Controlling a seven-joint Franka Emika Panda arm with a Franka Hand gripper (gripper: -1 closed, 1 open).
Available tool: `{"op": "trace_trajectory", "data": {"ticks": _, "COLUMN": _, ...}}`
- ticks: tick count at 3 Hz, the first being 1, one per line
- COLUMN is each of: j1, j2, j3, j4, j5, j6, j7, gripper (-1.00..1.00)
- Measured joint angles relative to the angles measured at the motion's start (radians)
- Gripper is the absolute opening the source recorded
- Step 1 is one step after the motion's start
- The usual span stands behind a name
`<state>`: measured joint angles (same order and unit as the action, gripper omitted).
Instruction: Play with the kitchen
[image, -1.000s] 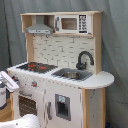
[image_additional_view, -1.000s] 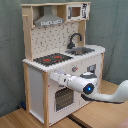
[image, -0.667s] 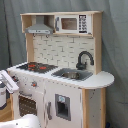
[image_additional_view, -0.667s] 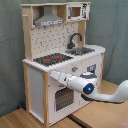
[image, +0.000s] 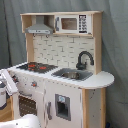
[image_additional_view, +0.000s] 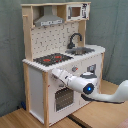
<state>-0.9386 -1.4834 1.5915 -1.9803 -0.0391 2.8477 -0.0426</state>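
The kitchen (image: 70, 102) is a tall white and light-wood toy with a red-ringed black hob (image: 35, 66), a sink (image: 72, 75), a black faucet (image: 84, 59), a grey hood (image: 39, 29) and a microwave (image: 70, 23). In the second exterior view the kitchen (image_additional_view: 35, 85) stands left of centre, and my white arm reaches in from the lower right. My gripper (image_additional_view: 54, 75) is against the front panel just under the hob (image_additional_view: 52, 59), above the oven door (image_additional_view: 62, 99). In the first exterior view only part of the gripper (image: 8, 80) shows, at the left edge.
A grey curtain (image: 117, 50) hangs behind the kitchen. The wooden tabletop (image_additional_view: 20, 120) lies in front. My arm's elbow (image_additional_view: 87, 89) with a blue light hangs before the cupboard door under the sink (image_additional_view: 82, 50).
The gripper has stayed at the kitchen's front panel under the hob. The kitchen itself has not moved.
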Motion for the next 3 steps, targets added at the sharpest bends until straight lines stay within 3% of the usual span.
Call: {"op": "trace_trajectory", "data": {"ticks": 3, "j1": 0.000, "j2": 0.000, "j3": 0.000, "j4": 0.000, "j5": 0.000, "j6": 0.000, "j7": 0.328, "gripper": -1.00}}
